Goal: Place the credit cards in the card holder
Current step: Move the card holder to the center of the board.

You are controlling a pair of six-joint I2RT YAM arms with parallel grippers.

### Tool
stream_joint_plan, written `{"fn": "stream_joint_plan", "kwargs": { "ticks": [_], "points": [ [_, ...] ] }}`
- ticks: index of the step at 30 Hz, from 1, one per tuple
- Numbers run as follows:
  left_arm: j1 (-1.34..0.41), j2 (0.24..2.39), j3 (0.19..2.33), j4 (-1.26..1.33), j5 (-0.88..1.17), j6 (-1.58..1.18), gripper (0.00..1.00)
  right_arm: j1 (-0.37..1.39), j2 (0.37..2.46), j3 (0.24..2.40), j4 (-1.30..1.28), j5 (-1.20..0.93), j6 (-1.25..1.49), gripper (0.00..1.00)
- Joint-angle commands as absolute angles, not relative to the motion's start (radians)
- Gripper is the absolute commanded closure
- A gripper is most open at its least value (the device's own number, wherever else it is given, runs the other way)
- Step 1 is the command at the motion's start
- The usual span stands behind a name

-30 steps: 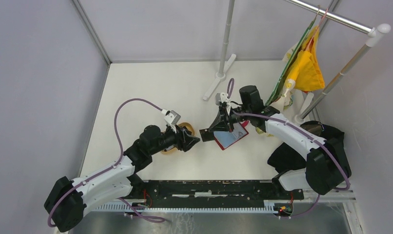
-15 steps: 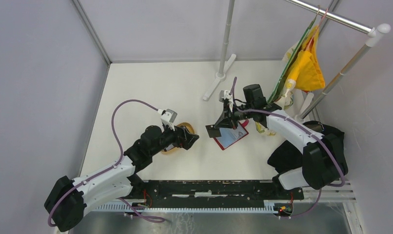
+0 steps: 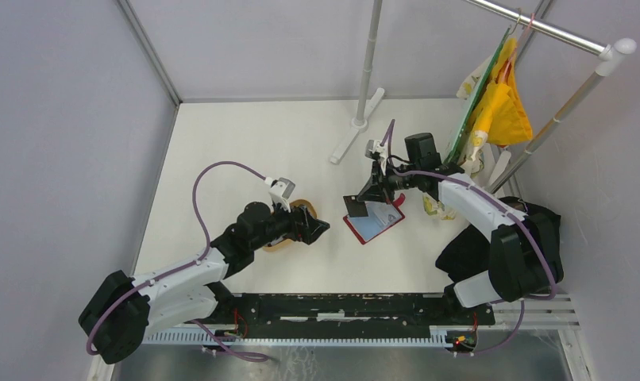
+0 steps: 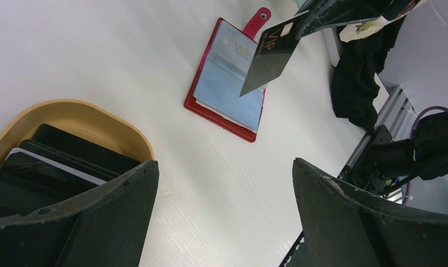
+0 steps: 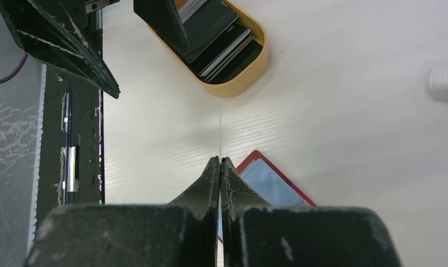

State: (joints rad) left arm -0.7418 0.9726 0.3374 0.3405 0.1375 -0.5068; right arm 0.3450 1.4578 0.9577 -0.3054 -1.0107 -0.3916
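**Top view:** Your right tool (image 3: 369, 193) pinches a black card (image 3: 355, 207), tilted, just over the left edge of the card holder (image 3: 376, 225). The holder lies open on the surface (image 3: 245, 151). Your left tool (image 3: 315, 229) hangs at the tray (image 3: 303, 208).

**Left wrist:** Its fingers are spread and grip nothing. The other cards (image 4: 60, 156) are stacked in the tray.

**Right wrist:** The held card shows edge-on, with the fingers pressed together on it.

**Recommendation:** Lower the card's angle, line its leading edge up with a pocket mouth, then slide it along the panel. Nothing restrains the holder, so it may skid.
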Motion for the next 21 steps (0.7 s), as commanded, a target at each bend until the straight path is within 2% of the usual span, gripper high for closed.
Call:
{"fn": "stream_joint_plan", "kwargs": {
  "ticks": [1, 8, 21],
  "points": [
    [-0.743, 1.004, 0.361, 0.461, 0.213, -0.561, 0.07, 0.32, 1.466, 1.002, -0.303, -1.019, -0.408, 1.0],
    [-0.752, 1.068, 0.376, 0.519, 0.271, -0.591, 0.11, 0.279, 1.483, 1.021, -0.336, -1.022, -0.416, 1.0],
    [-0.853, 1.204, 0.461, 0.541, 0.239, -0.585, 0.14, 0.243, 1.503, 1.035, -0.364, -1.037, -0.42, 1.0]
  ]
}}
